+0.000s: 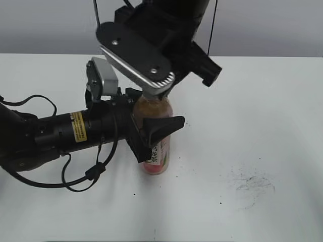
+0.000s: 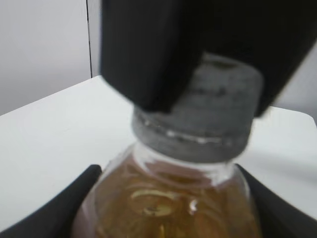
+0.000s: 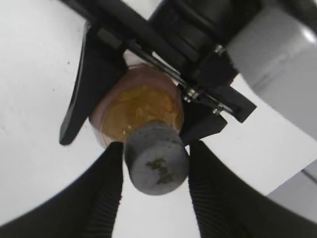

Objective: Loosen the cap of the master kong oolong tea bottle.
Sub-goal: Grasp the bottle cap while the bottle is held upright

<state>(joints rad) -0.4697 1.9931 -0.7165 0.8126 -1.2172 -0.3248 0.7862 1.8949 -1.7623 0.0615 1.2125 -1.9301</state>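
Note:
The master kong oolong tea bottle (image 1: 157, 157) stands upright on the white table (image 1: 262, 101), amber tea showing above its pink-and-white label. My left gripper (image 1: 154, 127) comes in from the left and is shut on the bottle's shoulder; in the left wrist view its black fingers (image 2: 74, 203) press both sides of the bottle (image 2: 168, 198). My right gripper (image 3: 157, 146) hangs over the bottle from above, its ribbed fingers on opposite sides of the grey cap (image 3: 157, 161), about half open. The cap (image 2: 208, 114) is hidden in the exterior view by that gripper (image 1: 154, 96).
The left arm's black cable (image 1: 81, 177) loops on the table in front of the arm. A grey scuff mark (image 1: 254, 184) lies to the right of the bottle. A grey wall (image 1: 272, 25) stands behind the table's far edge.

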